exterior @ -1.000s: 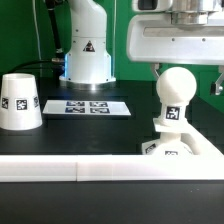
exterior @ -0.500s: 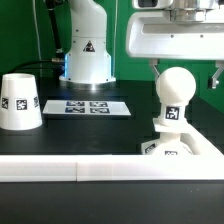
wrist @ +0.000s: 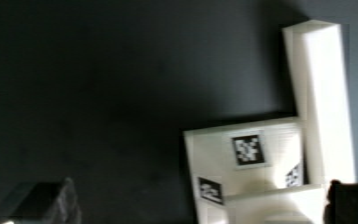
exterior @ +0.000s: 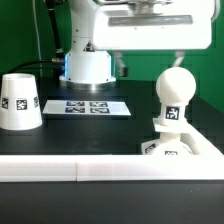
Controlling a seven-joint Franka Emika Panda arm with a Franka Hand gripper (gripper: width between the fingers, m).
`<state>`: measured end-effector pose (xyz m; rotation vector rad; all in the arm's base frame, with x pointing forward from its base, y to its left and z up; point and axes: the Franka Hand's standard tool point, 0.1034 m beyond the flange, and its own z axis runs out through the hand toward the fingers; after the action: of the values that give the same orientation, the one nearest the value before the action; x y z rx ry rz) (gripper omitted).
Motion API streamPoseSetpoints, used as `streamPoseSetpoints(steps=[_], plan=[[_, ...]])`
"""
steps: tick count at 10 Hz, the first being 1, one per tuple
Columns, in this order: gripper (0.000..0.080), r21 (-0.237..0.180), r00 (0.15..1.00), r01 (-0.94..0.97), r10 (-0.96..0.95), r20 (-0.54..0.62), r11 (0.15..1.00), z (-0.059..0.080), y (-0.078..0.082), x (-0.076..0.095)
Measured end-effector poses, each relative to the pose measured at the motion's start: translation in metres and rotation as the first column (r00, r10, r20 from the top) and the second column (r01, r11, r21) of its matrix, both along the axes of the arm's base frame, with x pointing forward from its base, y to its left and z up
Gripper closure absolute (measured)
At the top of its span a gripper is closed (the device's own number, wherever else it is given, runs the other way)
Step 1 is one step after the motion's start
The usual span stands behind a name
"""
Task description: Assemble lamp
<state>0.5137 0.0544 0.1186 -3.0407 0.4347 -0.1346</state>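
I am guiding the claw (exterior: 147,60) above the black tabletop (exterior: 100,135), fingers spread apart and gripping nothing. The bulb (exterior: 173,96) is standing upright on the base (exterior: 180,147) at the exterior view's right, long axis vertical, ball uppermost. The shade (exterior: 19,101) is sitting well apart at the left, narrow end up. For 1 clean pickup, I am planning to center over the shade before descending.

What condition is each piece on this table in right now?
Bulb: upright, neck down in the base.
Base: flat on the table against the white bar.
Shade: standing alone, wide end down, not yet fitted.
Gripper: lifted clear of the bulb, holding nothing visible.
Marker board: lying flat.
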Motion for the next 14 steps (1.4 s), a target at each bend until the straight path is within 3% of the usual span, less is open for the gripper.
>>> streamPoseSetpoints(steps=[2, 6, 7, 11, 12, 14], plan=[[0.0100, 0.000, 1.000, -0.008, 0.008, 0.000, 1.000, 0.000, 0.003, 0.000], [0.0100, -0.010, 1.000, -0.001, 0.001, 0.000, 1.000, -0.001, -0.025, 0.001], [0.0100, -0.014, 1.000, 0.014, -0.014, -0.015, 1.000, -0.006, -0.034, -0.007], [0.0100, -0.020, 0.999, 0.026, -0.027, -0.040, 0.999, -0.005, -0.110, -0.051], [0.0100, -0.023, 0.999, 0.020, -0.020, -0.038, 1.000, -0.005, -0.123, -0.053], [0.0100, -0.028, 0.999, 0.016, -0.017, -0.040, 0.999, -0.006, -0.135, -0.055]])
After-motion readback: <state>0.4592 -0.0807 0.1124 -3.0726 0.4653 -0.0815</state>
